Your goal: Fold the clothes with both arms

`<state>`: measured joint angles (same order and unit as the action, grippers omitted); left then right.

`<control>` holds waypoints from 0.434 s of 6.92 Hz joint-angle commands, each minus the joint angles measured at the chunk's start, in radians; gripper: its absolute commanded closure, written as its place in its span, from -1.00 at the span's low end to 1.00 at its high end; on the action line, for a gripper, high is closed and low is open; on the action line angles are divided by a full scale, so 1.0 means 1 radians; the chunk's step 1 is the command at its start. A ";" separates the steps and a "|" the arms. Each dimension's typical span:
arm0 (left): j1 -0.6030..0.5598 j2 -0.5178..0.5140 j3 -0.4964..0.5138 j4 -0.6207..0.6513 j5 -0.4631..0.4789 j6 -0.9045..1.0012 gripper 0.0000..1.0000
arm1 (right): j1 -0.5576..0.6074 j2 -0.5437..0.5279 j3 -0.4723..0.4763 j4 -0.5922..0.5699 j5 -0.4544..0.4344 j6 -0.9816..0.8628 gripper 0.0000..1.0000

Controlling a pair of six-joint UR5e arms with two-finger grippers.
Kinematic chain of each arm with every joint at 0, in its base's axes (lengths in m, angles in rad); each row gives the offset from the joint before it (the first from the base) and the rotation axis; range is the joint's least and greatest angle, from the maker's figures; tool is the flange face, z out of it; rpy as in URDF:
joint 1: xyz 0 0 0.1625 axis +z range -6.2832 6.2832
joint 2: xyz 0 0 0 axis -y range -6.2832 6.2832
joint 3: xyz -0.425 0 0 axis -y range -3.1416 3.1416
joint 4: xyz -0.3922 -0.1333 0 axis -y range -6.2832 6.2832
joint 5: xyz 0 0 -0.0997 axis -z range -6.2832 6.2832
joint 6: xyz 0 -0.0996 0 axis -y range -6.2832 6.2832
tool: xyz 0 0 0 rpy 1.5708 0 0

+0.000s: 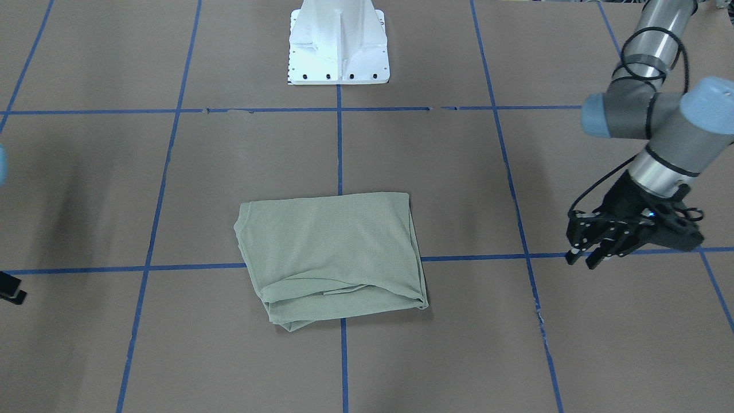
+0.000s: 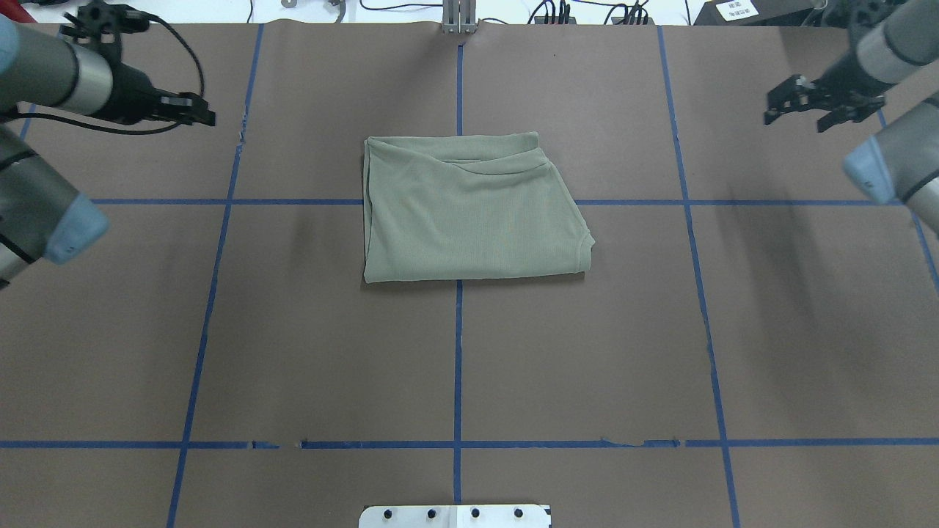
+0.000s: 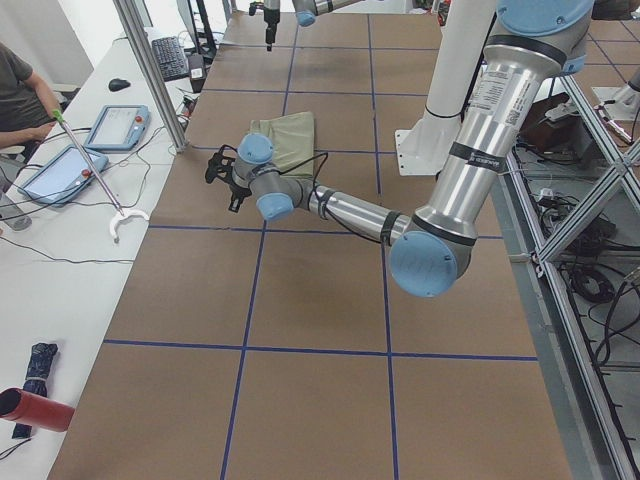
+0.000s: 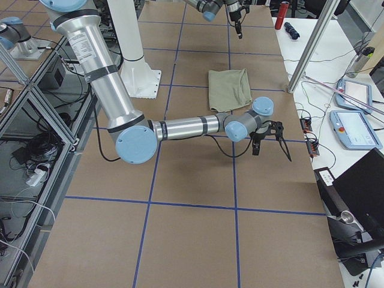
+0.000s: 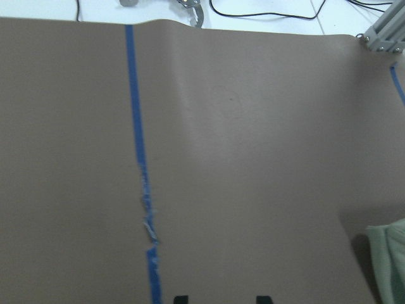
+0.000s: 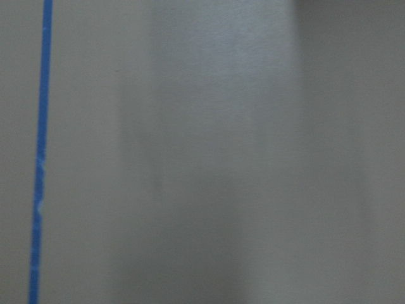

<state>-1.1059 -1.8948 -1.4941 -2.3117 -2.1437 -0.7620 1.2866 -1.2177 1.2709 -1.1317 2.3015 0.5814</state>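
The sage-green shirt (image 2: 469, 213) lies folded into a rough rectangle at the middle of the brown table, with no gripper on it; it also shows in the front view (image 1: 332, 252). My left gripper (image 2: 198, 114) hovers far to the shirt's left, open and empty; in the front view it (image 1: 585, 255) is at the right. Its wrist view shows two spread fingertips (image 5: 180, 297) over bare table and a shirt corner (image 5: 389, 259). My right gripper (image 2: 796, 110) hovers far to the shirt's right, fingers spread and empty. Its wrist view shows only blurred table.
The white pedestal base (image 1: 338, 46) stands at the table's near edge in front of the shirt. Blue tape lines (image 2: 458, 352) grid the brown table. Beyond the far edge is an operators' bench with tablets (image 3: 110, 125), cables and a seated person (image 3: 20, 90).
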 commanded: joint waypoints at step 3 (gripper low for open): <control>-0.395 0.117 -0.108 0.426 -0.199 0.673 0.07 | 0.301 -0.091 0.048 -0.271 0.099 -0.504 -1.00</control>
<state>-1.3877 -1.7912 -1.5510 -2.0729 -2.3179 -0.2837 1.5167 -1.3043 1.3102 -1.2885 2.3919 0.2262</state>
